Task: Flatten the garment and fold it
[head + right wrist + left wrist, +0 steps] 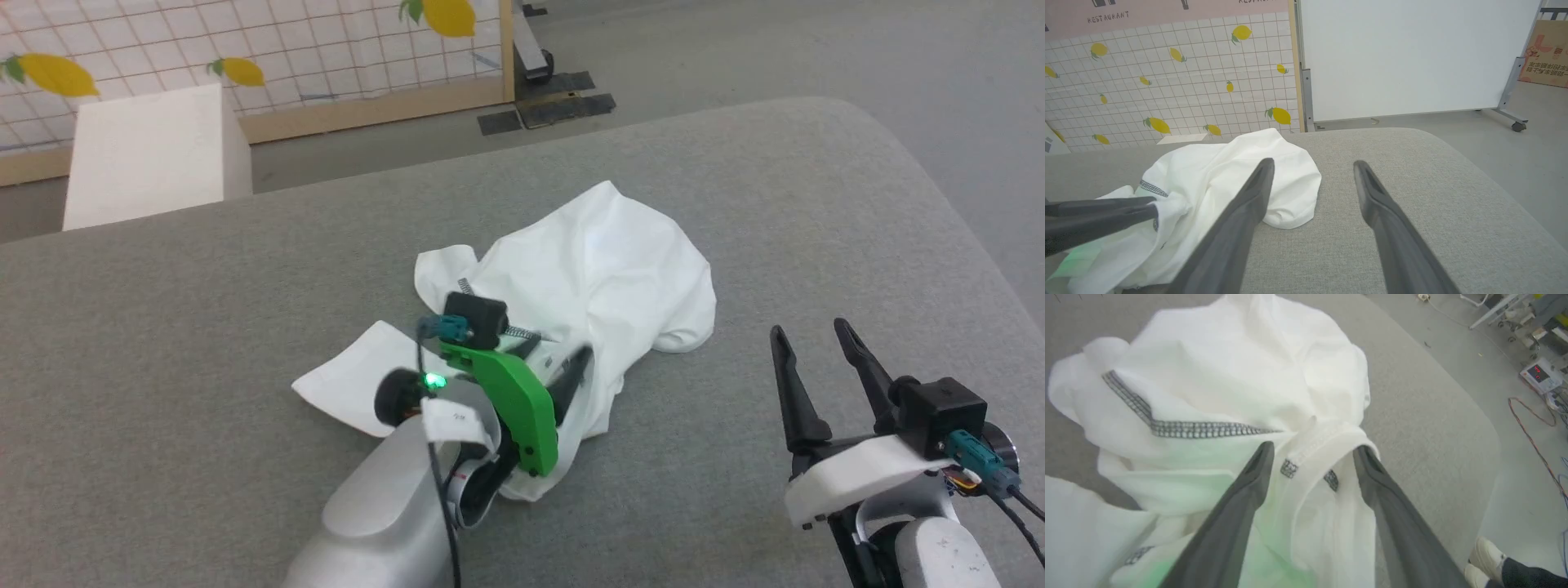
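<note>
Grey padded surface; lemon-tiled panel and white box upper left. Crumpled T-shirt mid-frame. Left gripper over its lower part, so the nearer arm. Right gripper lower right, fingers apart, well clear of cloth.

Left wrist view: fingers spread, straddling ribbed collar, not clamped. Shoe lower right.

Right wrist view: fingers spread over bare surface. T-shirt lies left of centre, nothing between.
</note>
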`<state>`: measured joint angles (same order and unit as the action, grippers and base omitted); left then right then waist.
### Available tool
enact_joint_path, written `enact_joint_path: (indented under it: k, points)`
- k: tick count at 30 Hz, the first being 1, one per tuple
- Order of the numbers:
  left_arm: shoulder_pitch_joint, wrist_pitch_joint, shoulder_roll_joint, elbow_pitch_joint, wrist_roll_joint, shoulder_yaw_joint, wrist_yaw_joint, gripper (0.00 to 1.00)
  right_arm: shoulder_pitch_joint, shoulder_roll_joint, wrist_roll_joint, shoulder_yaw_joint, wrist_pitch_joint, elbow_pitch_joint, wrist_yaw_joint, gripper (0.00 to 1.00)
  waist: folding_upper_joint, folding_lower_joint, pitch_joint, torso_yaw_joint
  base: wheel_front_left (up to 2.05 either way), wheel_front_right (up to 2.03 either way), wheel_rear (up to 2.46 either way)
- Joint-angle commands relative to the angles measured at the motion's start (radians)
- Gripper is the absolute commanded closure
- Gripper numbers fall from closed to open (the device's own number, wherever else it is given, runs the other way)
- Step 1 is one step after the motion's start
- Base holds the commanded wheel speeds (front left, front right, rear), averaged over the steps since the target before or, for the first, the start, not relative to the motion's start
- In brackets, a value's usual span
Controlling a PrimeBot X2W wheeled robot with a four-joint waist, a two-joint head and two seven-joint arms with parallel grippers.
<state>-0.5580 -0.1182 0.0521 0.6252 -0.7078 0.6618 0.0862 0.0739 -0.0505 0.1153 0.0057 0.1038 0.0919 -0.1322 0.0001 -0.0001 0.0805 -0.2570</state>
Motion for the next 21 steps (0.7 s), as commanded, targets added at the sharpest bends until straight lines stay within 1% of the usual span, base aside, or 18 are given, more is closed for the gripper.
enact_joint_path:
  k: [1,4,5,9,11,14,17,21]
  points:
    - [0.021,0.068,0.011,-0.030,0.021,-0.016,-0.010,0.00,-0.016,0.000,-0.006,0.003,-0.004,-0.009,0.002,0.00,-0.0001,0.0001,-0.016,0.029,0.00,0.00,0.00]
    - [0.058,0.227,0.051,-0.105,0.055,-0.056,-0.044,0.00,-0.021,0.000,-0.015,0.008,-0.014,-0.028,0.002,0.00,-0.0001,0.0001,-0.025,0.060,0.00,0.00,0.00]
    - [0.106,0.330,0.097,-0.167,0.084,-0.100,-0.096,0.00,-0.019,0.000,-0.026,0.024,-0.027,-0.047,0.002,0.00,-0.0001,0.0001,-0.028,0.089,0.00,0.00,0.00]
    - [0.183,0.377,0.147,-0.287,0.121,-0.202,-0.171,0.00,0.000,0.000,-0.046,0.059,-0.054,-0.071,0.002,0.00,-0.0001,0.0001,-0.013,0.138,0.00,0.00,0.00]
    - [0.221,0.379,0.157,-0.371,0.156,-0.273,-0.196,0.00,0.018,0.000,-0.053,0.087,-0.079,-0.074,0.002,0.00,-0.0001,0.0001,0.000,0.160,0.00,0.00,0.00]
    - [0.291,0.379,0.157,-0.453,0.211,-0.354,-0.202,0.00,0.044,0.000,-0.064,0.123,-0.158,-0.055,0.002,0.00,-0.0001,0.0001,0.017,0.189,0.00,0.00,0.00]
    - [0.346,0.380,0.136,-0.496,0.251,-0.418,-0.194,0.00,0.072,0.000,-0.067,0.145,-0.276,-0.019,0.002,0.00,-0.0001,0.0001,0.036,0.219,0.00,0.00,0.00]
    - [0.389,0.380,0.097,-0.515,0.287,-0.482,-0.177,0.00,0.107,-0.001,-0.072,0.154,-0.431,0.029,0.002,0.00,-0.0001,0.0001,0.058,0.251,0.00,0.00,0.00]
